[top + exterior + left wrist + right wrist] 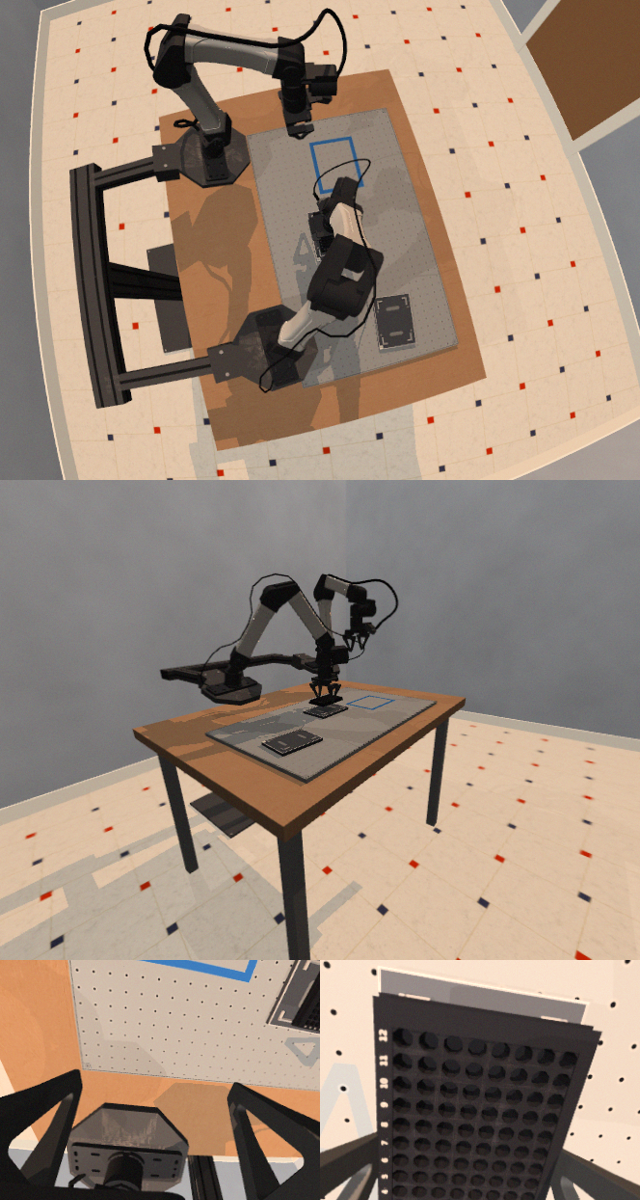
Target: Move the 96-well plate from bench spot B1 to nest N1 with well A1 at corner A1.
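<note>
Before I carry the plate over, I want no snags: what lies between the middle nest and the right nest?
Only bare board, partly shadowed; the exterior view shows it. From the top, the right arm hides some.

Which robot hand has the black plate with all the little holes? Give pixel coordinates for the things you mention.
The right end effector [326, 694] [470, 1149]: its fingers grip the 96-well plate [324, 245] [325, 701] [475, 1100]. The left end effector [300, 132] [357, 646] [158, 1084] is open, with nothing between its fingers.

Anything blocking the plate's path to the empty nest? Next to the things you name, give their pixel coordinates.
Nothing visible stands between the plate [325, 700] [480, 1091], lifted in the right gripper [325, 696], and the nest near the board's corner [394, 328] [292, 742].
</note>
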### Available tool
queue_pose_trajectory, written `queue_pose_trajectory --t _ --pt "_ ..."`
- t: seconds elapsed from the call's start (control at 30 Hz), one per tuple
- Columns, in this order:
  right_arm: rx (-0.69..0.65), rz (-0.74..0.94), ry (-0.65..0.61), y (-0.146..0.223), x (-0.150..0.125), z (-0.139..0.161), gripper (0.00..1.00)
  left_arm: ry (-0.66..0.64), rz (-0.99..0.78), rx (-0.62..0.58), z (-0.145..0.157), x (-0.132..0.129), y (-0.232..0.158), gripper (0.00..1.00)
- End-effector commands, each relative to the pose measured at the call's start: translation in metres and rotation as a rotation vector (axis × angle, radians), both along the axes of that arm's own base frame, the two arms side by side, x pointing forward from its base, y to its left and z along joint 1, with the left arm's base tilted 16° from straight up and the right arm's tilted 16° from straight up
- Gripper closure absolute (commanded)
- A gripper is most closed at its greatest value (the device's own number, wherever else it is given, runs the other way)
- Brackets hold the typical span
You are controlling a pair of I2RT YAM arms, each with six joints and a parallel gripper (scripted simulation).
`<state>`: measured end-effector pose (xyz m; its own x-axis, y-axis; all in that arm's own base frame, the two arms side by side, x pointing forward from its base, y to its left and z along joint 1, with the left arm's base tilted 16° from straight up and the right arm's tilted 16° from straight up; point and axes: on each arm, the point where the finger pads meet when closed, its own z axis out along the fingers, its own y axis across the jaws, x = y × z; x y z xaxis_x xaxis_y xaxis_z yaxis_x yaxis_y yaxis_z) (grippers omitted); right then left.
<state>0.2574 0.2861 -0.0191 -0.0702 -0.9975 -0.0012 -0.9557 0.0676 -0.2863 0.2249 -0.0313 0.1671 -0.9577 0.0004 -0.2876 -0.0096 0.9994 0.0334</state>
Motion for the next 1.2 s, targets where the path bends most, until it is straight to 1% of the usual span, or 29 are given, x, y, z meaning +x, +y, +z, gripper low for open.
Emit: queue_pose_trajectory --t 0.0,0.07,0.9,0.97,1.07,1.17 --pt "0.018 0.002 -0.019 0.007 -0.001 0.019 1.0 -0.002 -0.008 -0.005 0.002 0.0 -0.001 0.0" --pt "0.018 -0.007 -0.019 0.004 0.001 0.02 1.0 -0.002 -0.008 -0.005 0.002 0.0 -0.001 0.0" --pt "0.018 0.001 -0.02 0.006 -0.013 0.057 1.0 -0.002 -0.008 -0.005 0.002 0.0 -0.001 0.0" --pt "0.018 -0.007 -0.02 0.004 -0.011 0.058 1.0 -0.002 -0.008 -0.005 0.002 0.0 -0.001 0.0" --pt "-0.016 -0.006 0.005 -0.001 -0.015 0.044 1.0 -0.002 -0.008 -0.005 0.002 0.0 -0.001 0.0" --pt "-0.017 -0.005 0.006 -0.002 -0.015 0.044 1.0 -0.002 -0.008 -0.005 0.002 0.0 -0.001 0.0"
